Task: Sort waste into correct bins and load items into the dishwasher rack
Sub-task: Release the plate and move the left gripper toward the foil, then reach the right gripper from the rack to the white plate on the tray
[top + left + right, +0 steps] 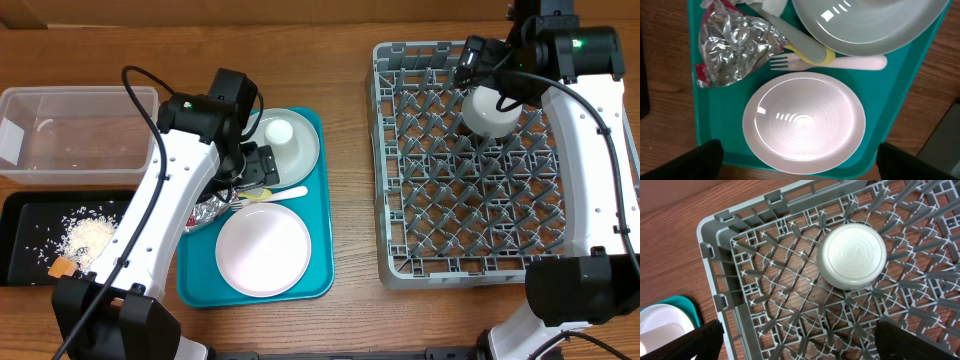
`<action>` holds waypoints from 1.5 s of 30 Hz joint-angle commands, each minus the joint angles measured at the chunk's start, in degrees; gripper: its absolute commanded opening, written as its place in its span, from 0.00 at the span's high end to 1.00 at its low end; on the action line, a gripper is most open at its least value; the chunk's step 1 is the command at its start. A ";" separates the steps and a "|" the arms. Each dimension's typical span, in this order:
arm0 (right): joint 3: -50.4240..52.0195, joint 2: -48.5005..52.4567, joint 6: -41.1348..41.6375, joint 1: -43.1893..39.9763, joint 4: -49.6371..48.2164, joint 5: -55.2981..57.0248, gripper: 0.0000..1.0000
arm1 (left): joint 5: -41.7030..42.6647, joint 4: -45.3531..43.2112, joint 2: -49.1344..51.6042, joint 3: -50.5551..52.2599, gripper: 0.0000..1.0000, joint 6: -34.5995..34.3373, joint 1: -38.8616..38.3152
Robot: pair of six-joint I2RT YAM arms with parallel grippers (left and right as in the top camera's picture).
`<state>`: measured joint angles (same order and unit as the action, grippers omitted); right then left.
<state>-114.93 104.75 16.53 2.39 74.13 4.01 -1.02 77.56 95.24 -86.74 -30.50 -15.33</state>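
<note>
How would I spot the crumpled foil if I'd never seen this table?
Find the teal tray left of the big grey rack. At its left edge, beside the pinkish plate, lies the crumpled foil: the only shiny, wrinkled silver thing among smooth dishes.

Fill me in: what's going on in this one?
Two arms are clearing a teal tray. The right gripper hangs open above the dishwasher rack, near the white bowl sitting in it. The left gripper hovers open near the fork, holding nothing. Crumpled foil, fork, yellow spoon, knife and the grey-green plate with a cup sit on the tray; rice lies in the black tray.
</note>
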 commanded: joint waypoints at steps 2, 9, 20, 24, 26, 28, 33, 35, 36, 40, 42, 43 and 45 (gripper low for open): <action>-0.17 -0.59 0.22 0.11 -0.35 0.44 0.00 | -2.58 -1.53 -0.72 -0.63 0.00 3.48 0.15; -0.17 -0.59 0.22 0.11 -0.35 0.44 0.00 | -11.15 -1.77 -0.74 -1.29 0.00 2.56 3.04; -0.17 -0.59 0.22 0.11 -0.35 0.44 0.00 | -9.64 -3.80 -0.74 -1.53 0.00 1.84 10.97; -0.17 -0.59 0.28 0.11 -2.97 -2.29 0.00 | -11.58 -2.93 -0.74 -1.51 0.00 5.25 10.93; -0.17 -0.59 0.26 0.11 -3.82 -5.75 0.00 | -12.41 -3.06 -0.74 -1.51 0.00 5.16 10.93; -0.20 -0.59 0.22 0.11 -2.25 -11.74 0.00 | -12.50 -3.52 -0.74 -1.51 0.00 3.04 11.02; -0.17 -0.59 -6.47 1.29 3.45 -30.16 0.00 | -12.44 -5.53 -0.74 -1.51 0.00 -1.53 13.33; -0.17 -0.59 -10.49 3.32 7.41 -32.35 0.00 | -12.22 -5.68 -0.74 -1.51 0.00 -2.58 14.67; -0.17 -0.59 -11.87 4.33 9.35 -32.11 0.00 | -11.80 -5.57 -0.74 -1.51 0.00 -2.56 15.13; -0.13 -0.59 -14.86 11.96 18.84 -24.70 0.00 | -11.19 -5.38 -0.74 -1.51 0.00 -2.47 15.67; 0.17 -0.59 -14.75 16.63 20.70 -20.61 0.00 | -11.19 -5.38 -0.74 -1.51 0.00 -2.43 15.69; 0.57 -0.59 -14.36 18.78 20.72 -19.50 0.00 | -11.19 -5.40 -0.74 -1.51 0.00 -2.27 15.69; 2.23 -0.59 -12.63 23.89 18.88 -18.10 0.00 | -11.19 -5.42 -0.74 -1.51 0.00 -2.27 15.69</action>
<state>-114.50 104.75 4.14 20.58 94.48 -18.31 -12.23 72.18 95.24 -86.83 -31.59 0.47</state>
